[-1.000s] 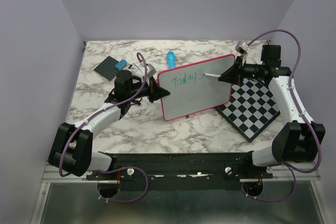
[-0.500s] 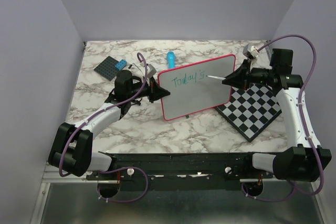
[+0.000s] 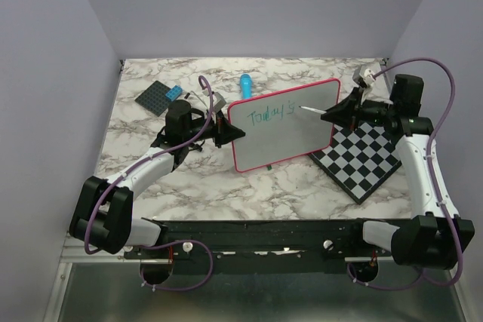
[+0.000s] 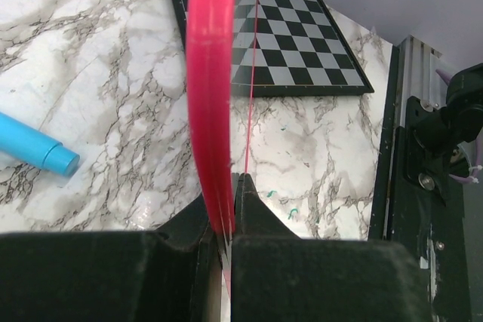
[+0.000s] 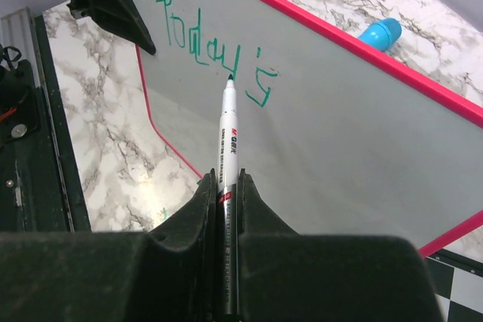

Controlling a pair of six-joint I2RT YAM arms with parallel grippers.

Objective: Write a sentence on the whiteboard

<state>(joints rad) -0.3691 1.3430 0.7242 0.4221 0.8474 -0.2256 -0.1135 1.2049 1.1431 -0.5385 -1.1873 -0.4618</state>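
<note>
Left pincer [image 3: 229, 131] clenched on whiteboard [image 3: 294, 141] rim; right pincer [image 3: 333, 113] grasping marker [image 5: 228, 135], tip seemingly off its surface

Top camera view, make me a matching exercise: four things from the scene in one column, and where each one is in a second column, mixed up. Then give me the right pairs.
Things:
1. whiteboard
2. marker
3. chessboard
4. blue cylinder

Places:
A. lying on the table, beyond the whiteboard's far edge
B. clamped in the right gripper
C. flat on the table, on the right side
D. gripped by its pink rim in the left gripper

Pairs: 1-D, 2-B, 3-C, 4-A
</note>
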